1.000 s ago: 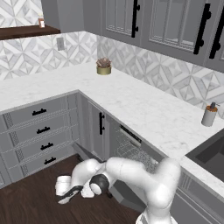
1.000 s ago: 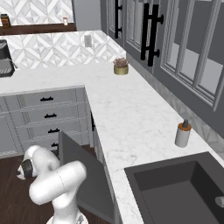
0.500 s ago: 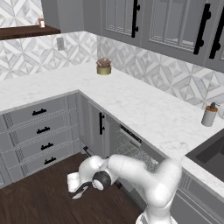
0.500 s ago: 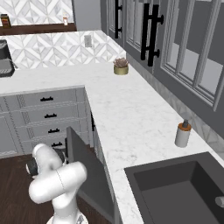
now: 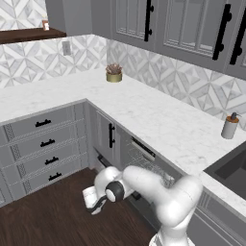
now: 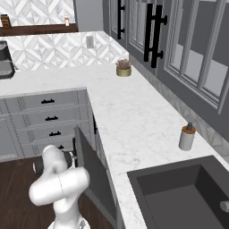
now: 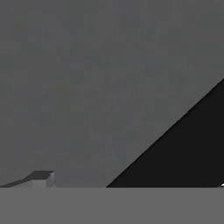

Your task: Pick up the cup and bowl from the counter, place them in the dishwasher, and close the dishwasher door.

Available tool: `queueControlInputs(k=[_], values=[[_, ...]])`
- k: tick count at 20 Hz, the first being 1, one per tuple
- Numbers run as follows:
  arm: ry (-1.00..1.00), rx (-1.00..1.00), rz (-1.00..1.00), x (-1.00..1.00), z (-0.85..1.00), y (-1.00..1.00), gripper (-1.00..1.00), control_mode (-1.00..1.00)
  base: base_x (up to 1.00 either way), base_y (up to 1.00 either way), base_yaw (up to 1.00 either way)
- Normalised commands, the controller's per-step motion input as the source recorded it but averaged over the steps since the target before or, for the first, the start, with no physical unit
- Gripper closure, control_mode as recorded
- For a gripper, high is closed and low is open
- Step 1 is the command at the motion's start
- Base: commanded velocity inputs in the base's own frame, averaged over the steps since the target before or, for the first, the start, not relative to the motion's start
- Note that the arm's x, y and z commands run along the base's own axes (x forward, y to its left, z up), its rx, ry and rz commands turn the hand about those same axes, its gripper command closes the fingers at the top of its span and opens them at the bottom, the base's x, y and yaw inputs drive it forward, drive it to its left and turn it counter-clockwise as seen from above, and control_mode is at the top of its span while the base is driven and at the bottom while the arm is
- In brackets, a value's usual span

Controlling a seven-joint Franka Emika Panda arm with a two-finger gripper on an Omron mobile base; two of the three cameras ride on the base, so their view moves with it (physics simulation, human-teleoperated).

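Note:
My gripper (image 5: 95,203) hangs low over the dark wood floor, in front of the dishwasher (image 5: 144,161), and it is open with nothing in it. The dishwasher door (image 6: 94,176) stands steeply tilted, close to upright, with my arm against its outer side. Behind it the silver wire rack (image 5: 153,166) shows in the opening. In the hand view one fingertip (image 7: 41,177) rises at the lower left before a flat grey panel. The cup and the bowl are out of view. The white marble counter (image 5: 158,120) carries neither of them.
A grey soap bottle (image 5: 230,126) stands near the dark sink (image 6: 179,192). A small golden pot with a plant (image 5: 114,74) sits at the counter's back. Grey drawers with black handles (image 5: 45,144) line the left side, with a floor area (image 5: 43,223) before them.
My hand has moved in toward the cabinets, and the dishwasher door has swung up from a lower tilt to nearly upright.

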Motion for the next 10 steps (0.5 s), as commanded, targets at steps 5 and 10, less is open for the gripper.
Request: queueControlInputs(k=[5, 10], values=[[0.21, 0.2, 0.0, 1.0, -0.42, -1.0, -1.0, -1.0, 0.0, 0.0, 0.0], [0.34, 0.41, 0.0, 0.99, -0.26, -1.0, -1.0, -1.0, 0.0, 0.0, 0.0]])
